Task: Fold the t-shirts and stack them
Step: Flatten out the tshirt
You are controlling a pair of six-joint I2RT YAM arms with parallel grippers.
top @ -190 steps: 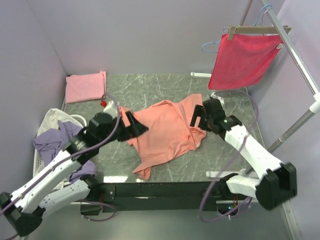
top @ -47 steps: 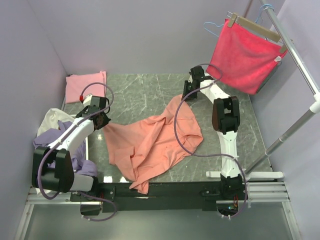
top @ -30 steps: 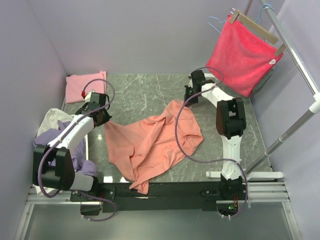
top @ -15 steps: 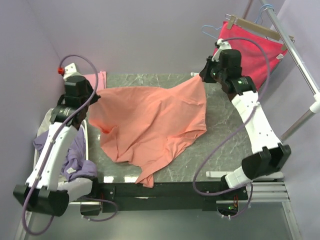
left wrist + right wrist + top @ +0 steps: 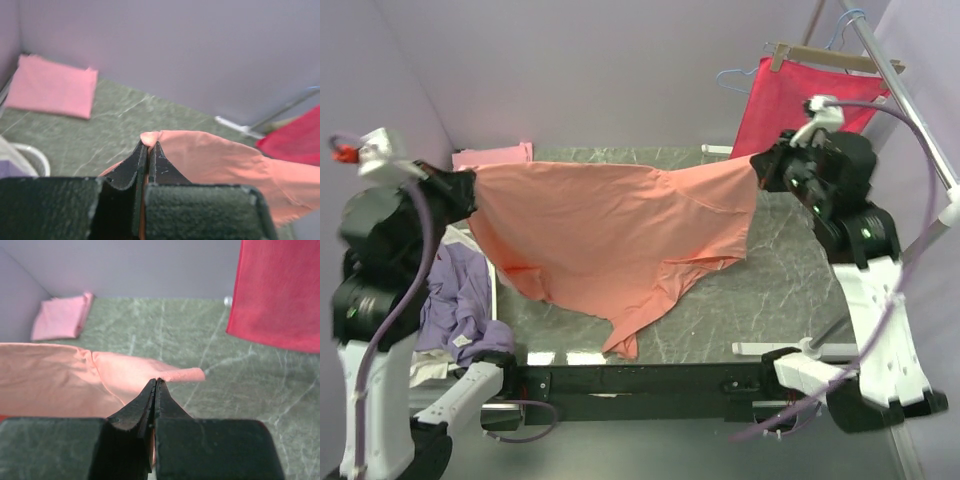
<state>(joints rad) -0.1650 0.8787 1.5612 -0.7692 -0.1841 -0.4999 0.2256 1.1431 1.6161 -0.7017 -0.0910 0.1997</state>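
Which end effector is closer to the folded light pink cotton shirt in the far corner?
Left. The left end effector, pinching the salmon-orange cotton t-shirt, hangs beside the folded light pink cotton shirt; the right end effector grips the other end, far across by the crimson cloth.

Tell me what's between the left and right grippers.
Only the salmon-orange t-shirt, pinched by left gripper and right gripper; clear in the top external view.

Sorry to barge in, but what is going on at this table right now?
Both arms hold a salmon-orange cotton t-shirt spread between them over the green marble table. The left gripper pinches one side, the right gripper the other, and its lower part hangs down. A folded light pink shirt lies at the far left corner.
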